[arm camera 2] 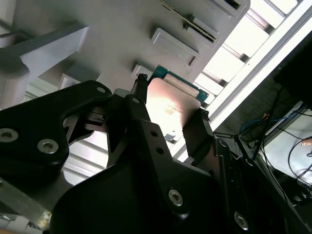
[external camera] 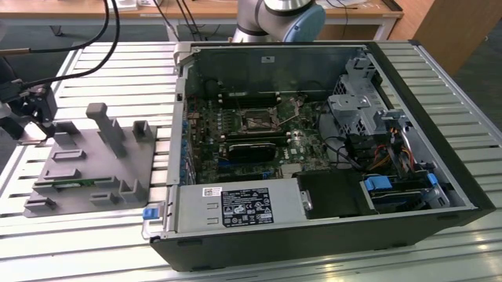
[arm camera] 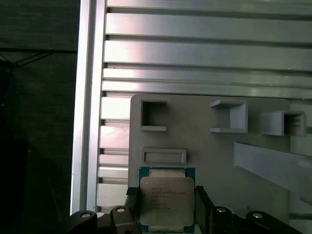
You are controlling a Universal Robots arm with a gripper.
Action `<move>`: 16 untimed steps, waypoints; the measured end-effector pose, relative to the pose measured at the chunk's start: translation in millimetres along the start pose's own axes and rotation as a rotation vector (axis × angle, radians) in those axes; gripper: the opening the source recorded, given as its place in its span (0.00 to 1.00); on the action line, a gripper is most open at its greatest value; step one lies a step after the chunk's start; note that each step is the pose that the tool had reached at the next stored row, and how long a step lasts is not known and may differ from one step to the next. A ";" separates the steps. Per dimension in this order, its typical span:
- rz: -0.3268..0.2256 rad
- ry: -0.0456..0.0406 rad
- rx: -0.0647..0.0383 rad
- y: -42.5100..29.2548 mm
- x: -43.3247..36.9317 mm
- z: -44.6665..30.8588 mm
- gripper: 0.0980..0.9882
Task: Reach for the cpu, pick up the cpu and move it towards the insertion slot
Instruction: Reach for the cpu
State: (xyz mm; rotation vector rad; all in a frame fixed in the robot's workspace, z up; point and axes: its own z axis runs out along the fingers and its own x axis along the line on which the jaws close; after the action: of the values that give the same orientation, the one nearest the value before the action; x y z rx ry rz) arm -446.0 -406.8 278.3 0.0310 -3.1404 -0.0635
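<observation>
At the exterior view's left, over the edge of the slatted table (external camera: 94, 53), the gripper (external camera: 30, 128) is being held just beside a grey fixture plate (external camera: 86, 170); in both wrist views its black fingers (arm camera: 202, 207) are being pressed against opposite edges of the cpu (arm camera: 167, 201), which is being grasped with its silvery top showing. Further right, the insertion slot (external camera: 258, 121) is being shown mid-motherboard inside the open computer case (external camera: 314, 241), well apart from the cpu

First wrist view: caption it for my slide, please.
The gripper straddles the cpu at the grey tray edge, slatted table beyond.
</observation>
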 end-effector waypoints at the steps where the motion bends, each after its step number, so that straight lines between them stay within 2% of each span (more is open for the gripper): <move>1: 0.000 0.0000 0.000 0.2 0.0 -1.2 0.50; 16: 0.000 0.0000 0.001 2.1 0.0 -16.9 0.50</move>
State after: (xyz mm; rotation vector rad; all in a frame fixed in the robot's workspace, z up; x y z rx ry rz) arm -446.0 -405.4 295.3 0.0309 -3.1404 -0.0627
